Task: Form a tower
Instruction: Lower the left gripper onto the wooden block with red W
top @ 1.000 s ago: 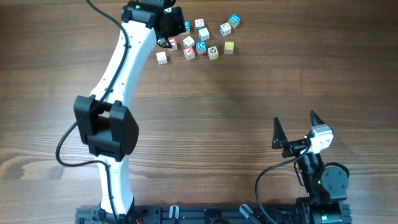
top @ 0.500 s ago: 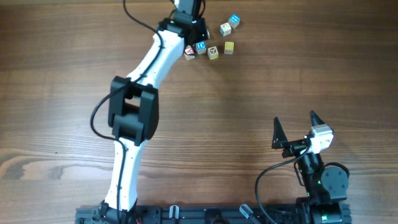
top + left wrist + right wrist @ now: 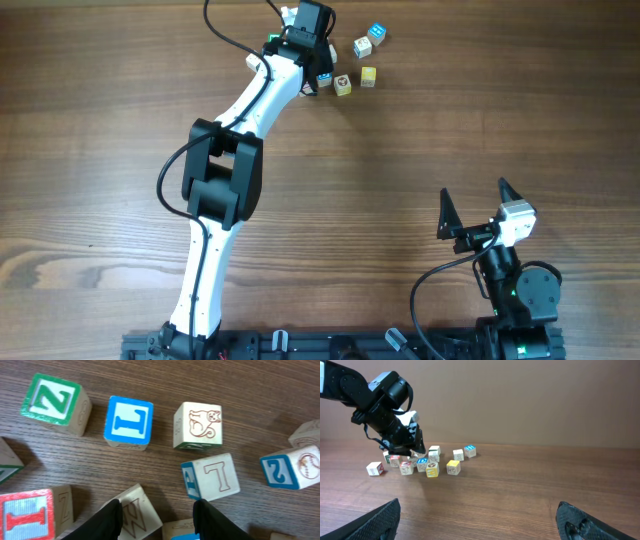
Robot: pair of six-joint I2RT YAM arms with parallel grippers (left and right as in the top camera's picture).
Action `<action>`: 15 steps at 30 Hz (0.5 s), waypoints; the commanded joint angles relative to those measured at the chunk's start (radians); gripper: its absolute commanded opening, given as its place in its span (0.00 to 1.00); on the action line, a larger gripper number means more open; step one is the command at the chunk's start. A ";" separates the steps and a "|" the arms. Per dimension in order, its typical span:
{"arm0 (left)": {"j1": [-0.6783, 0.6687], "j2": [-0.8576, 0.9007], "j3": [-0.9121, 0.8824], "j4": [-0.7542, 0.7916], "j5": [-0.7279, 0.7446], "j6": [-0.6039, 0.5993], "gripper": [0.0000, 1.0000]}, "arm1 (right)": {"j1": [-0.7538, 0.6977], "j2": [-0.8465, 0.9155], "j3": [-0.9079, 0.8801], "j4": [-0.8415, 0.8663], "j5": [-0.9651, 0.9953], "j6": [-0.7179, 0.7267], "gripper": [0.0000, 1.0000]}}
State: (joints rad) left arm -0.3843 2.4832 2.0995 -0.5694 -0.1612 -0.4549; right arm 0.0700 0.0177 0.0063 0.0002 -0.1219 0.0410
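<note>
Left pincer (image 3: 157,507) of mine stands spread, its two black fingers (image 3: 112,520) apart and nothing pinched between them. I hold it low, pointing down over the heap of letter cubes, because, as I judge, one cube must be chosen before any stacking can begin. For the tower I can give no place. In every view the cubes lie singly on the table (image 3: 150,380), none upon another. My own arm does hide part of the heap from above, so I cannot exclude a small stack there. I judge the tower is not yet begun. Nearest to my fingers is a pale engraved cube (image 3: 140,510), partly covered by the finger on the left of the wrist view. A blue-edged cube (image 3: 182,536) lies just beside the other finger, cut by the frame. A little further lies the L cube (image 3: 215,477), then the cat cube (image 3: 198,425), the blue I cube (image 3: 127,420) and the green Z cube (image 3: 50,400). The red I cube (image 3: 27,515) and the blue S cube (image 3: 290,467) lie at the two sides. My right pincer (image 3: 473,190) waits wide open, well apart from all cubes, since I judge this picking needs only one arm.
</note>
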 commanded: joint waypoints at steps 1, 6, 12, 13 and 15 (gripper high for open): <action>0.005 0.023 0.012 -0.020 -0.024 -0.006 0.49 | -0.006 -0.004 -0.001 0.005 0.018 0.014 1.00; 0.005 0.023 0.012 -0.052 -0.024 -0.006 0.48 | -0.006 -0.004 -0.001 0.005 0.018 0.013 1.00; 0.005 0.023 0.012 -0.082 -0.024 -0.006 0.48 | -0.006 -0.004 -0.001 0.005 0.018 0.013 1.00; 0.005 0.023 0.012 -0.090 -0.024 -0.006 0.48 | -0.006 -0.004 -0.001 0.005 0.018 0.014 1.00; 0.005 0.023 0.012 -0.095 -0.024 -0.006 0.48 | -0.006 -0.004 -0.001 0.005 0.018 0.014 1.00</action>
State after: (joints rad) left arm -0.3843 2.4832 2.1143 -0.6437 -0.1932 -0.4545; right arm 0.0700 0.0177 0.0063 0.0002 -0.1219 0.0414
